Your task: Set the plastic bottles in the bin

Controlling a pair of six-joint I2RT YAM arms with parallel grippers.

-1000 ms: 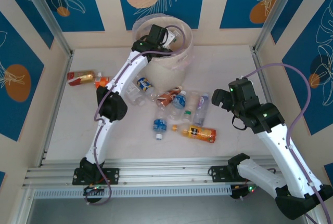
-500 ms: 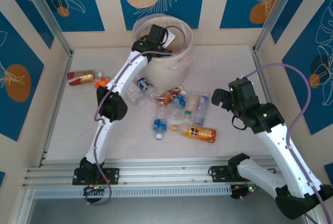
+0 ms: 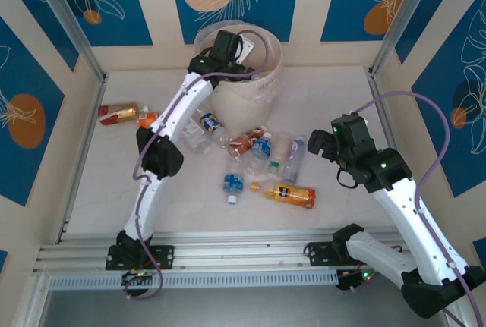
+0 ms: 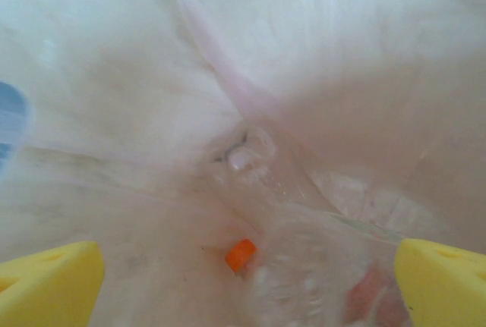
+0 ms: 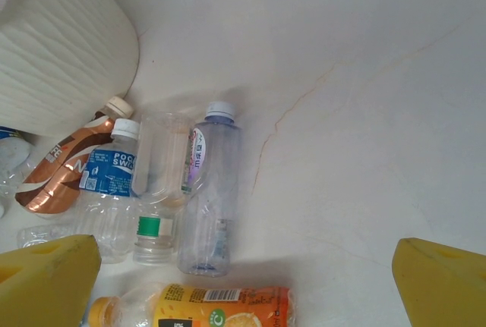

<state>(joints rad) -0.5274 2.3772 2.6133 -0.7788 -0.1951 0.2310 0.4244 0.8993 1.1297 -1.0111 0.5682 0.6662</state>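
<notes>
My left claw [image 4: 247, 281], jaws wide apart and empty, hangs over the large round pale-cream plastic bin [image 3: 228, 103] at twelve o'clock on the pale table [image 3: 342, 99]. A blurred clear plastic bottle [image 4: 254, 152], perhaps two, lies inside. My right claw [image 5: 243, 281], likewise agape, sits at three o'clock of the small scattered plastic bottles [image 3: 260, 147].

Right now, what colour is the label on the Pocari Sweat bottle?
Blue with white lettering on the Pocari Sweat bottle; it shows best in the right wrist view.

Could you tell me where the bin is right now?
In the top view, the bin stands far centre on the table by the back wall, the left gripper over its mouth, bottles lying just in front.
</notes>
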